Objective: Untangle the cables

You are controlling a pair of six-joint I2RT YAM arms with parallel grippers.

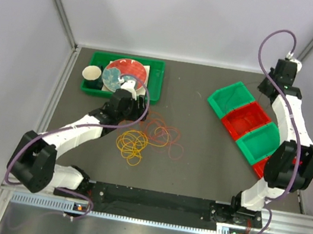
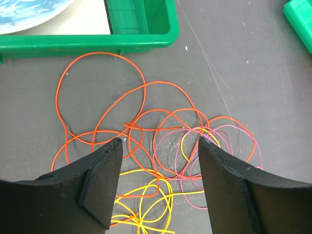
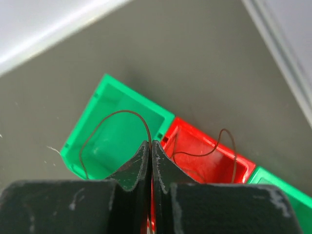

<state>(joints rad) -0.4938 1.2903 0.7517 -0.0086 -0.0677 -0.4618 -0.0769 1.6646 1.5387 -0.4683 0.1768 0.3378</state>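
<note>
A tangle of cables lies on the dark table in front of the green tray. It has yellow loops [image 1: 132, 143] and orange and red loops [image 1: 163, 133]. The left wrist view shows orange loops [image 2: 97, 92], pink loops [image 2: 214, 146] and yellow loops [image 2: 146, 204] overlapping. My left gripper [image 2: 161, 141] is open and empty, hovering just above the tangle. My right gripper [image 3: 150, 143] is shut on a thin dark maroon cable [image 3: 117, 114]. It holds the cable high above the green bin [image 3: 131, 95] and the red bin [image 3: 204, 161], and the cable arcs out to both sides.
A green tray [image 1: 158, 69] at the back left holds a red and blue plate [image 1: 125, 73] and a cup [image 1: 91, 73]. A row of green and red bins [image 1: 246, 120] runs diagonally at the right. Walls enclose the table.
</note>
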